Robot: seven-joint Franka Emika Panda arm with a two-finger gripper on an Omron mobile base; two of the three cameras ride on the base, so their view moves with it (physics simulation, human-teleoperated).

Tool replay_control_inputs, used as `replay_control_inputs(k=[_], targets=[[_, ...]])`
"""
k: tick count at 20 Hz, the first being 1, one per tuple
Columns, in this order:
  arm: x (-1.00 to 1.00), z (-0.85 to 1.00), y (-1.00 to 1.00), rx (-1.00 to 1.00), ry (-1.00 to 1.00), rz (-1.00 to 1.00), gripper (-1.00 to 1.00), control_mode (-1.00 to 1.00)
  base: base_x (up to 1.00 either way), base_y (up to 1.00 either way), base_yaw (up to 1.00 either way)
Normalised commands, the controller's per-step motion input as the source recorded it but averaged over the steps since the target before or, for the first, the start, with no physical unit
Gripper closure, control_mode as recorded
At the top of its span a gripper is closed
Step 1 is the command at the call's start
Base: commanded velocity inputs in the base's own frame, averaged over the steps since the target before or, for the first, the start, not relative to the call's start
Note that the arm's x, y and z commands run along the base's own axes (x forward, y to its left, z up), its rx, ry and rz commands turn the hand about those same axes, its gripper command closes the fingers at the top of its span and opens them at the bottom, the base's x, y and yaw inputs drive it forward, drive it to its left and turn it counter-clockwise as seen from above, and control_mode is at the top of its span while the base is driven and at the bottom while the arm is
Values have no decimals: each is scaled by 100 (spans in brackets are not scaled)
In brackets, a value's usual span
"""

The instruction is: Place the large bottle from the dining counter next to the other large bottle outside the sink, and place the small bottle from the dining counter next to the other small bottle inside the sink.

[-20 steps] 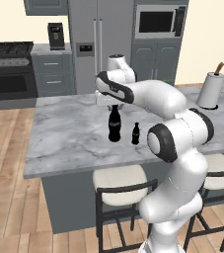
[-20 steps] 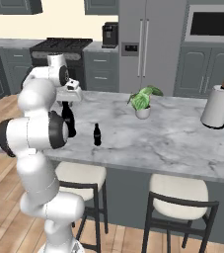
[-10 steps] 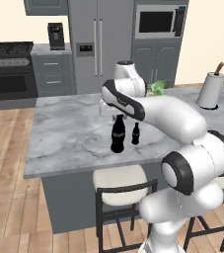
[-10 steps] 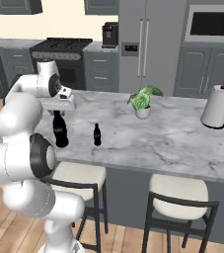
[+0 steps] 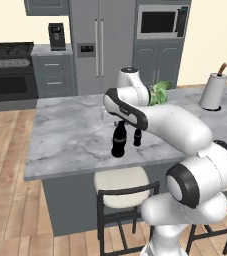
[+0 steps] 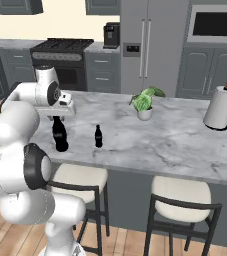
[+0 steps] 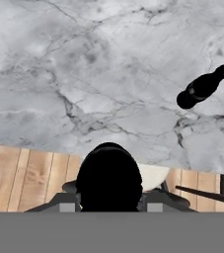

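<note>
The dark large bottle [image 5: 117, 142] [image 6: 60, 136] stands upright at the front edge of the marbled dining counter [image 5: 70, 140] [image 6: 165, 145]. My gripper [image 5: 119, 121] [image 6: 59, 116] [image 7: 110, 203] is shut on its neck from above. I cannot tell whether its base touches the stone. In the hand view I look straight down on the large bottle [image 7: 108, 179], with the counter's edge and wood floor under it. The small bottle [image 5: 138, 137] [image 6: 98, 136] [image 7: 202, 88] stands free on the counter a short way to its right. The sink is out of view.
A potted plant [image 5: 158, 94] [image 6: 144, 102] and a paper towel roll [image 5: 212, 92] [image 6: 219, 107] stand further along the counter. Cream-seated stools [image 5: 125, 187] [image 6: 77, 177] [image 6: 182, 192] sit under the front edge. Fridge and stove line the back wall.
The arm has swung out and carried the large bottle away from the small bottle, toward the counter's front edge. The small bottle has stayed put.
</note>
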Motion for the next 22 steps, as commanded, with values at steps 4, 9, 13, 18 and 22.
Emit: replay_control_inputs(k=[4, 9, 13, 18, 22], targets=[[0, 0, 0, 0, 0, 0, 100, 100, 1, 36, 12], [0, 0, 0, 0, 0, 0, 100, 100, 15, 59, 28], [0, 0, 0, 0, 0, 0, 100, 100, 23, 65, 28], [0, 0, 0, 0, 0, 0, 100, 100, 24, 75, 17], [0, 0, 0, 0, 0, 0, 100, 100, 33, 62, 4]])
